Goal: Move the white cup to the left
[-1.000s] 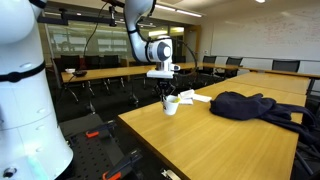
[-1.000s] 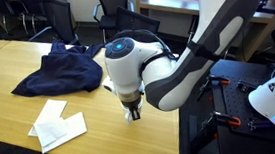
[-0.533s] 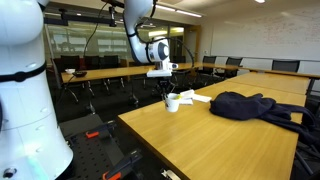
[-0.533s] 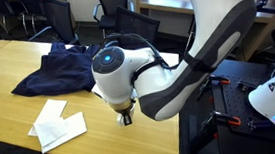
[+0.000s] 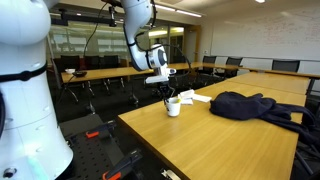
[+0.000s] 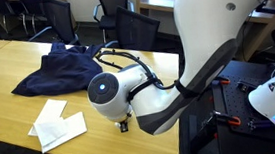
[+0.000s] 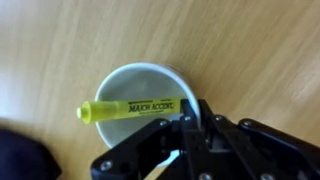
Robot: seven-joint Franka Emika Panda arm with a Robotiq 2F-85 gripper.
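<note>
Wrist view, looking straight down: the white cup [image 7: 135, 84] stands upright on the table [image 7: 60, 40], mouth open to the camera. A yellow highlighter [image 7: 128, 108] lies across its inside, one end passing over the rim. The gripper [image 7: 195, 122] enters from the lower edge and meets the cup at the near part of its rim. This placement suits a pinch rather than a grasp around the whole body. The jaws are clamped on something, but whether that is the cup's wall or the highlighter's near end cannot be told. In an exterior view the cup [image 5: 173, 105] sits near the table's corner, just beside the white paper [image 5: 196, 96] and apart from the dark garment [image 5: 250, 105]. The arm [image 5: 140, 30] descends from above, its wrist bent so the gripper [image 5: 166, 92] points steeply at the cup; in an exterior view the arm's bulk [image 6: 109, 90] hides the cup altogether.
</note>
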